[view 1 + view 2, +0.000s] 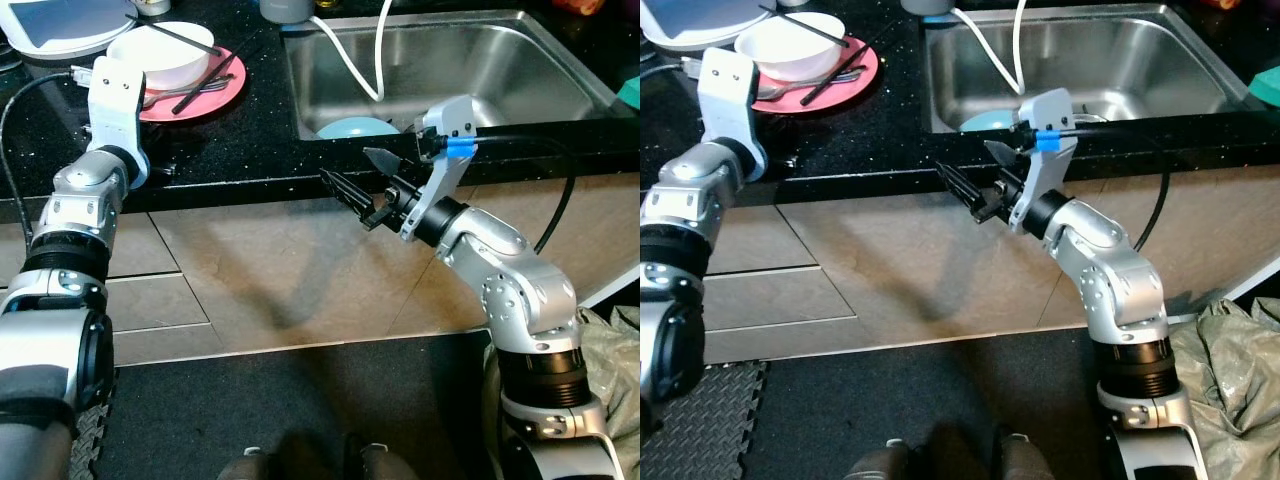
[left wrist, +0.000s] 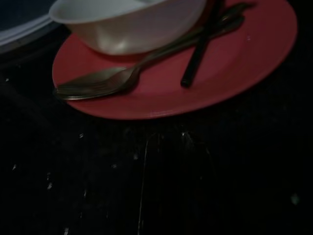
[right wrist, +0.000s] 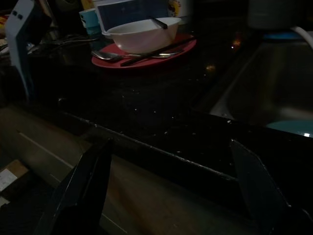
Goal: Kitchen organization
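Holding our right gripper (image 1: 355, 180) with fingers spread wide and nothing between them, just off the black counter (image 1: 230, 140) edge. Beyond it sits the red plate (image 1: 222, 95) with white bowl (image 1: 165, 55), fork (image 2: 98, 81) and chopsticks (image 1: 205, 85). Our left gripper's state we can't tell; its wrist hovers beside that plate.

A black countertop (image 1: 860, 130) is shown bearing a red plate (image 1: 855, 75), on which a white bowl (image 1: 790, 45), a fork (image 1: 800, 88) and black chopsticks (image 1: 835, 75) are set. The right gripper (image 1: 975, 185), fingers spread, is held before the counter edge, near a steel sink (image 1: 1120, 70).
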`<state>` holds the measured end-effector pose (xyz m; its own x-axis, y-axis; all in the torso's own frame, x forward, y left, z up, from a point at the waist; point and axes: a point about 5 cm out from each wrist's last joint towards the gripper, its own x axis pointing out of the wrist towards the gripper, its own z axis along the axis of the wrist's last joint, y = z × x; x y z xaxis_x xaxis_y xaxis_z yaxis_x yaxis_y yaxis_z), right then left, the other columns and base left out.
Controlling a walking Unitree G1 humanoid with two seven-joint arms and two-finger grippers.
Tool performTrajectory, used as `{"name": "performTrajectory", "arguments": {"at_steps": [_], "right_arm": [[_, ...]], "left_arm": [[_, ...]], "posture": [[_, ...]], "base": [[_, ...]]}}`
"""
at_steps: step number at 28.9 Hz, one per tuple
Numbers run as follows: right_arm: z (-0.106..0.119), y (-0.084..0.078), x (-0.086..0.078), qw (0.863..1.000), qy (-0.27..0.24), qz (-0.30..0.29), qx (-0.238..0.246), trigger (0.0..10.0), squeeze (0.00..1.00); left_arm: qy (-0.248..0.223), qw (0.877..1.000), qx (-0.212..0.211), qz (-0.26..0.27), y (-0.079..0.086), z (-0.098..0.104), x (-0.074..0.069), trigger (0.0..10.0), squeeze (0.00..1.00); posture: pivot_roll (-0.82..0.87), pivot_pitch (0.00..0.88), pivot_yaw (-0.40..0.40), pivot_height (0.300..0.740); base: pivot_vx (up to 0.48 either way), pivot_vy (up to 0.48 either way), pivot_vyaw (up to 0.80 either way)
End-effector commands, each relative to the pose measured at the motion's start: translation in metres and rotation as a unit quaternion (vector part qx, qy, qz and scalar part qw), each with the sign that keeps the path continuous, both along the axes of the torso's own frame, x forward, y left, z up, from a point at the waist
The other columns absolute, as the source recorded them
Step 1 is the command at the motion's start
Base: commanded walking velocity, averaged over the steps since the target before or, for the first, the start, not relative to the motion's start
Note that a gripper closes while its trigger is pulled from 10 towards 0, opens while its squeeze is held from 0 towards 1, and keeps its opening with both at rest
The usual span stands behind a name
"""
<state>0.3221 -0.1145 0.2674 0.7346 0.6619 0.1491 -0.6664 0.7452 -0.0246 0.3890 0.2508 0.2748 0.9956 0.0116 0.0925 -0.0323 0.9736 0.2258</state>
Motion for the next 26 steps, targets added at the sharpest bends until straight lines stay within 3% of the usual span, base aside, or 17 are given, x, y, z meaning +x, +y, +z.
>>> {"name": "performTrajectory", "arguments": {"at_steps": [1,7,11,13,15,17,18,19,20,21,26], "right_arm": [[-0.002,0.004,-0.002,1.000,0.003,0.013,-0.001,10.0,0.00],[-0.001,0.006,-0.002,1.000,0.001,0.018,0.001,10.0,0.00],[0.002,0.007,-0.002,1.000,-0.010,0.008,0.014,10.0,0.00],[0.005,0.007,-0.001,0.999,-0.016,-0.005,0.027,10.0,0.00],[0.006,0.006,0.000,0.999,-0.022,-0.019,0.037,10.0,0.00],[0.006,0.006,0.000,0.999,-0.022,-0.019,0.037,10.0,0.00],[0.008,0.002,0.004,0.995,-0.031,-0.075,0.061,10.0,0.00],[0.008,-0.002,0.007,0.990,-0.034,-0.112,0.076,10.0,0.00],[0.008,-0.002,0.007,0.990,-0.034,-0.112,0.076,10.0,0.00],[0.009,-0.010,0.012,0.980,-0.039,-0.170,0.093,10.0,0.00],[0.011,-0.023,0.015,0.968,-0.059,-0.227,0.093,10.0,0.00]], "left_arm": [[0.002,1.000,0.004,0.023,0.013,0.003,-0.010,10.0,0.00],[-0.025,0.999,-0.006,0.046,0.015,0.018,-0.035,10.0,0.00],[-0.048,0.998,-0.026,0.026,-0.001,0.028,-0.045,10.0,0.00],[-0.090,0.995,-0.035,0.022,-0.012,0.036,-0.050,10.0,0.00],[-0.112,0.992,-0.055,-0.036,-0.026,0.037,-0.056,10.0,0.00],[-0.112,0.992,-0.055,-0.036,-0.026,0.037,-0.056,10.0,0.00],[-0.133,0.986,-0.067,-0.078,-0.040,0.031,-0.063,10.0,0.00],[-0.144,0.984,-0.065,-0.086,-0.047,0.027,-0.066,10.0,0.00],[-0.144,0.984,-0.065,-0.086,-0.047,0.027,-0.066,10.0,0.00],[-0.141,0.984,-0.065,-0.088,-0.055,0.019,-0.070,10.0,0.00],[-0.154,0.984,-0.068,-0.054,-0.054,0.019,-0.074,10.0,0.00]], "posture": [[0.01,0.225,0.015,0.740],[0.02,0.218,0.015,0.740],[0.03,0.215,0.018,0.740],[0.03,0.213,0.020,0.740],[0.03,0.210,0.021,0.740],[0.03,0.210,0.021,0.740],[0.03,0.209,0.023,0.740],[0.03,0.207,0.025,0.740],[0.03,0.207,0.025,0.740],[0.03,0.206,0.027,0.740],[0.03,0.204,0.031,0.740]], "base": [[0.000,0.000,0.00],[0.000,0.000,0.00],[0.000,0.000,0.00],[0.000,0.000,0.00],[0.000,0.000,0.00],[0.000,0.000,0.00],[0.000,0.000,0.00],[0.000,0.000,0.00],[0.000,0.000,0.00],[0.000,0.000,0.00],[0.000,0.000,0.00]]}}
